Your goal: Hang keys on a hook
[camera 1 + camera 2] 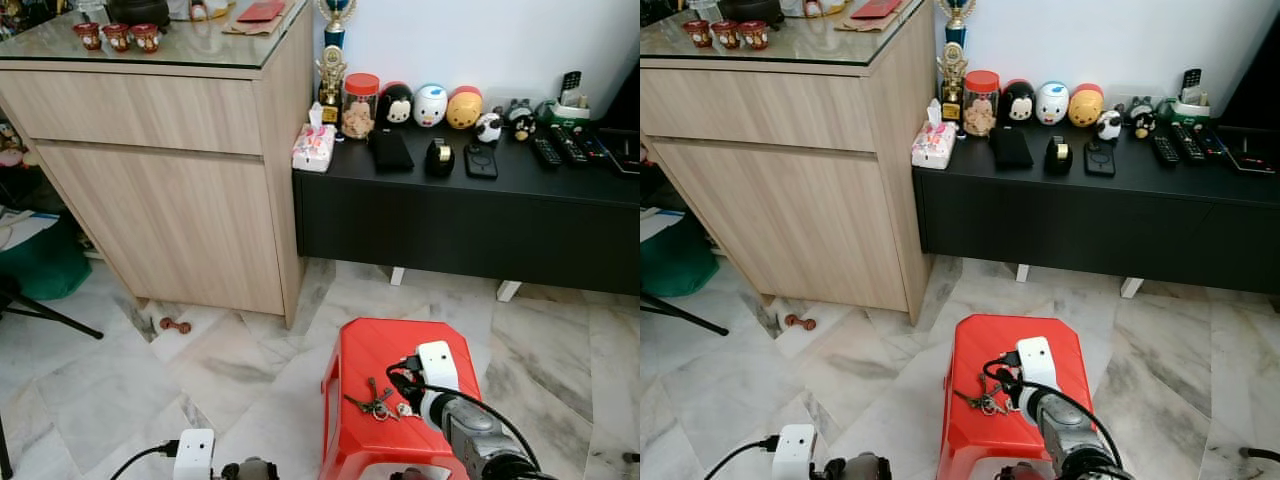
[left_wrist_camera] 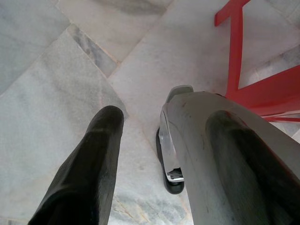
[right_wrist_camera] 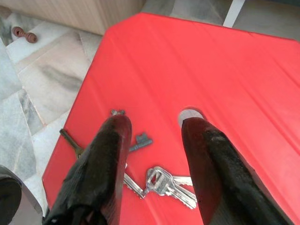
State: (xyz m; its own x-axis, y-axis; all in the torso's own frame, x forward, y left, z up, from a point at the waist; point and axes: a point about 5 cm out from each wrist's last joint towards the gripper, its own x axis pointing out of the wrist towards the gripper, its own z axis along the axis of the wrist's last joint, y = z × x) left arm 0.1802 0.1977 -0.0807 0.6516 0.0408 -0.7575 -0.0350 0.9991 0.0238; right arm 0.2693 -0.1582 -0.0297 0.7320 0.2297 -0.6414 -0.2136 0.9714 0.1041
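Marble floor, red stool [image 1: 400, 350] — keys [image 3: 159, 180] lie unlifted between the right pincer's [image 3: 154, 140] spread, empty fingers; hanging remains.

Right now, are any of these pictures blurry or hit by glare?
Left eye view: sharp, evenly lit, window glare on the glass cabinet top. Right wrist view: keys crisp on the red stool, right hand fingers soft-edged up close. Left wrist view: left hand blurred, floor clearer.
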